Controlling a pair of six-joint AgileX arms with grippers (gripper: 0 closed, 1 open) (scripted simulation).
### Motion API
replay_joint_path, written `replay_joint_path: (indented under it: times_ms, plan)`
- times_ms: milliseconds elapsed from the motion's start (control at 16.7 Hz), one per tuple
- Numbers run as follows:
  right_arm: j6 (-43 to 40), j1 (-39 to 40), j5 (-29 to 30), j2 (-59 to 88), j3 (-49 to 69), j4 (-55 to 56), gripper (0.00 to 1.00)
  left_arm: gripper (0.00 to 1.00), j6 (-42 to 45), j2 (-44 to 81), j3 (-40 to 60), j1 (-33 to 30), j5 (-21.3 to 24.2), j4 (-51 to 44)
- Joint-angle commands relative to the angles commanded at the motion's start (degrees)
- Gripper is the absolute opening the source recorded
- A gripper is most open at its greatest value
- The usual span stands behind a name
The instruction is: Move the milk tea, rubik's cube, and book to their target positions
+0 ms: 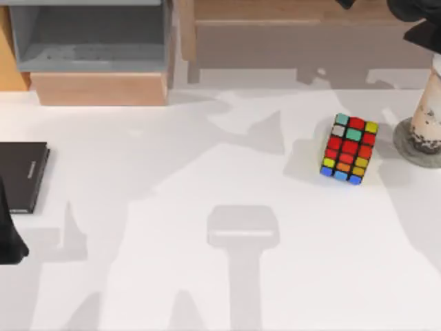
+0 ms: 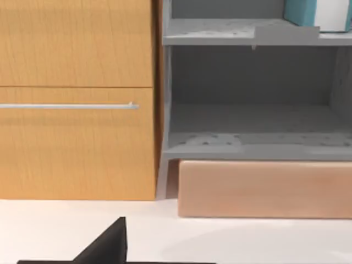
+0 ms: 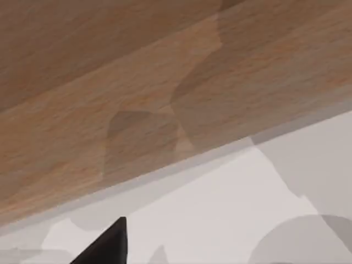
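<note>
Rubik's cube (image 1: 349, 149) lies left of milk tea (image 1: 428, 121).

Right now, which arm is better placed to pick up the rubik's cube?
Right, probably. The rubik's cube sits on the table's right side beside the milk tea, near the right arm at the top-right corner; the left arm is at the far left edge.

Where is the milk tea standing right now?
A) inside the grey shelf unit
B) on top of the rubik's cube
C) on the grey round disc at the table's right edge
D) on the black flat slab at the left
C: the milk tea stands upright on the grey round disc at the table's right edge, apart from the rubik's cube.
</note>
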Motion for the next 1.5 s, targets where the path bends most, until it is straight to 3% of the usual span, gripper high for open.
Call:
replay_joint_path:
  times_ms: [300,600,1080,1500]
  plan:
    - [2.6,3.0,-2.2,10.0,13.7,-27.2,1.0,1.0,0.0,0.0,0.0,0.0,0.0,0.0]
    - [2.6,3.5,-3.5,16.9,19.7,-39.6,1.0,1.0,0.0,0.0,0.0,0.0,0.0,0.0]
    - [2.4,3.4,-3.6,17.4,18.9,-39.3,1.0,1.0,0.0,0.0,0.0,0.0,0.0,0.0]
    - [2.6,3.6,-3.6,18.1,7.9,-27.5,1.0,1.0,0.0,0.0,0.0,0.0,0.0,0.0]
